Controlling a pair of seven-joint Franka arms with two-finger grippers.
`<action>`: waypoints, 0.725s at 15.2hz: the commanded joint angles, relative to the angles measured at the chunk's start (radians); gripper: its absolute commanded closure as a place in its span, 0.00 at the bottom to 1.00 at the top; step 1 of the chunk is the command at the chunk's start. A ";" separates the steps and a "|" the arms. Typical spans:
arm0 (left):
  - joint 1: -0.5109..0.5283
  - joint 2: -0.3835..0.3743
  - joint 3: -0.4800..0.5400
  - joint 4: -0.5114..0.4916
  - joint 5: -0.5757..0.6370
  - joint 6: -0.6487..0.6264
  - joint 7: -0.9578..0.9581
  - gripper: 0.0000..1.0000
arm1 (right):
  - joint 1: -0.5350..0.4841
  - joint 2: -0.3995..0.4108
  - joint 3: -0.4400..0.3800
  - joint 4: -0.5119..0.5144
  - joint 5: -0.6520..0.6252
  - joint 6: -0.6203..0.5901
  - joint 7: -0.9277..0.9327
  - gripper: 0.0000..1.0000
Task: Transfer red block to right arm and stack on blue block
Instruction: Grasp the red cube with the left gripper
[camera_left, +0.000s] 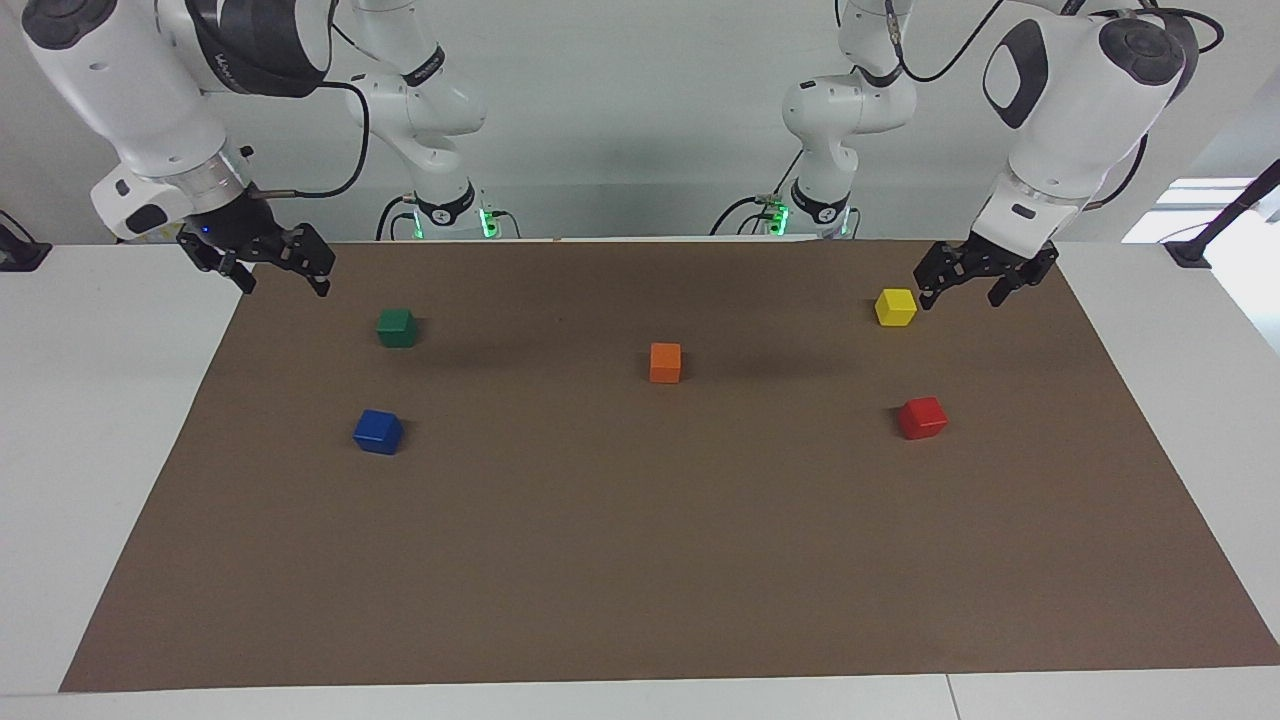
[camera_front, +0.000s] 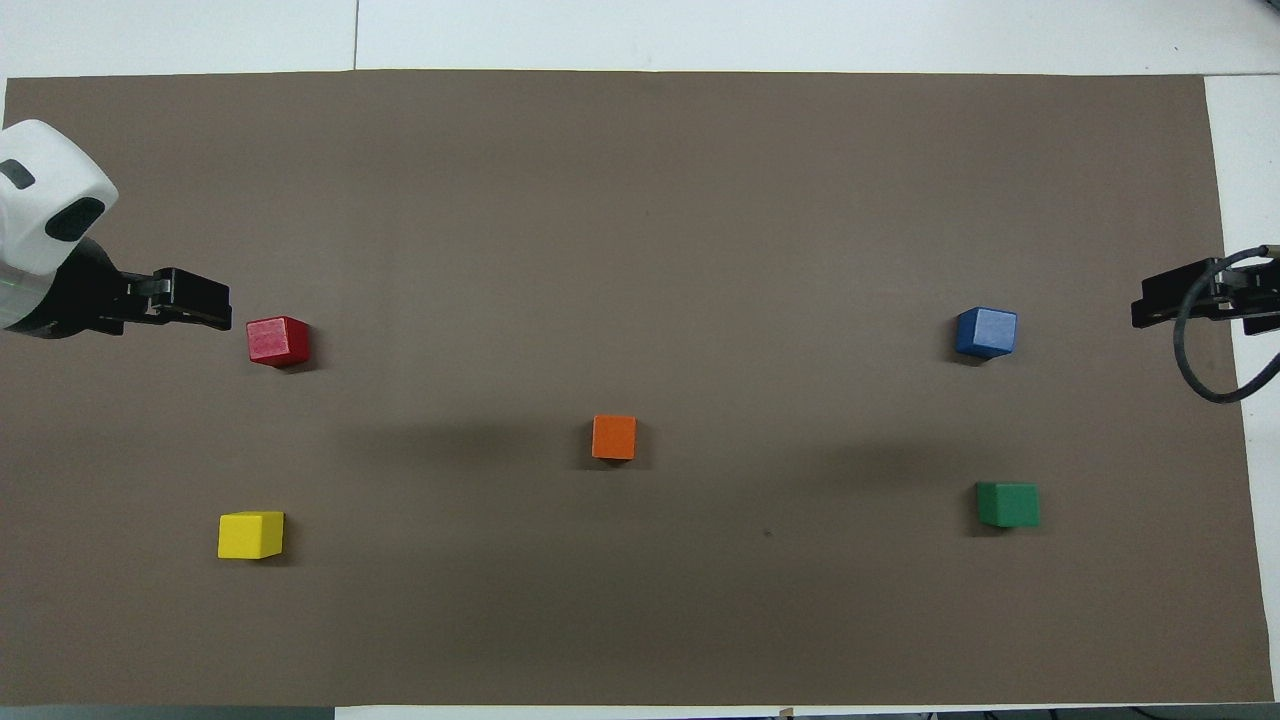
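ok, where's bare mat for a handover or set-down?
Widest free patch: all the brown mat farther from the robots than the blue block and red block. Also free on either side of the orange block. Nowhere crowded; cubes stand well apart.

light: bright, even, from above | shadows: soft, faint on brown mat (camera_left: 640, 560) | glare: window, facing-view edge | focus: sharp, no blur
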 joint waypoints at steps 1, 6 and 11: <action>0.001 -0.018 0.006 -0.019 -0.018 0.005 0.006 0.00 | -0.006 -0.024 0.009 -0.025 -0.006 0.013 -0.011 0.00; 0.007 -0.029 0.006 -0.029 -0.018 -0.008 0.009 0.00 | -0.009 -0.022 0.009 -0.025 -0.006 0.016 -0.015 0.00; 0.047 -0.021 0.008 -0.138 -0.015 0.159 0.012 0.00 | -0.014 -0.022 0.009 -0.025 -0.004 0.019 -0.015 0.00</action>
